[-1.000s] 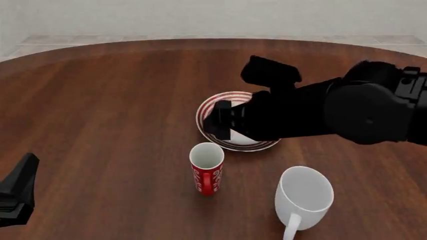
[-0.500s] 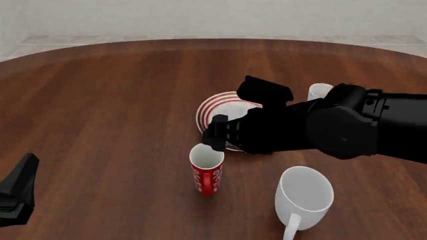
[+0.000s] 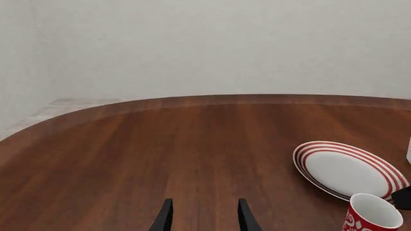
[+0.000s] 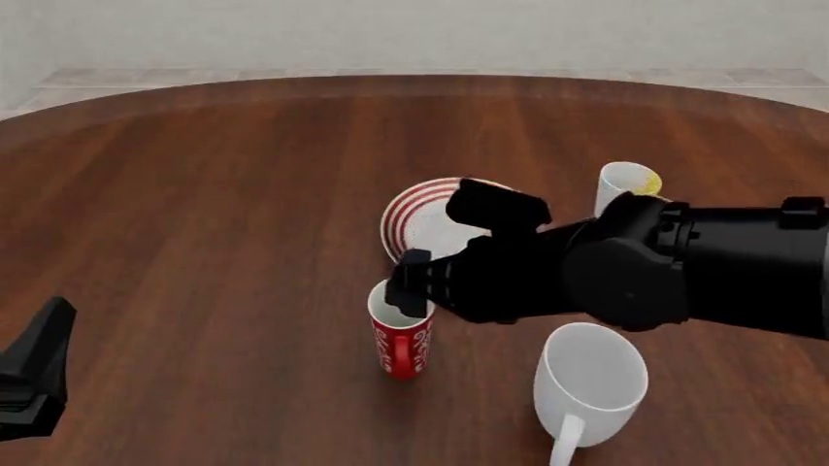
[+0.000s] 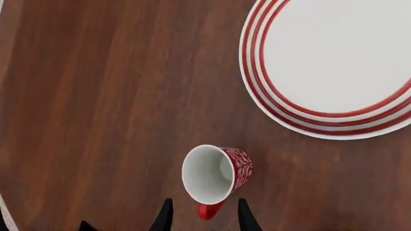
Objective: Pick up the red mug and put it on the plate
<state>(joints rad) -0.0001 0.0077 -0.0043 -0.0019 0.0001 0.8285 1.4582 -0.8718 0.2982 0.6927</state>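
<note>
Red mug (image 5: 214, 175) apparently just beyond jaws.

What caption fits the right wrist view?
Open right end effector above the upright red mug, its fingertips flanking the handle; empty plate nearby.

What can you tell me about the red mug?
The red mug is tall and narrow, glossy red with a white swirly pattern, white inside and empty. It stands upright on the brown wooden table, near the striped plate but not on it. Its red handle sits between the right gripper fingertips. Nothing grips it yet.
</note>
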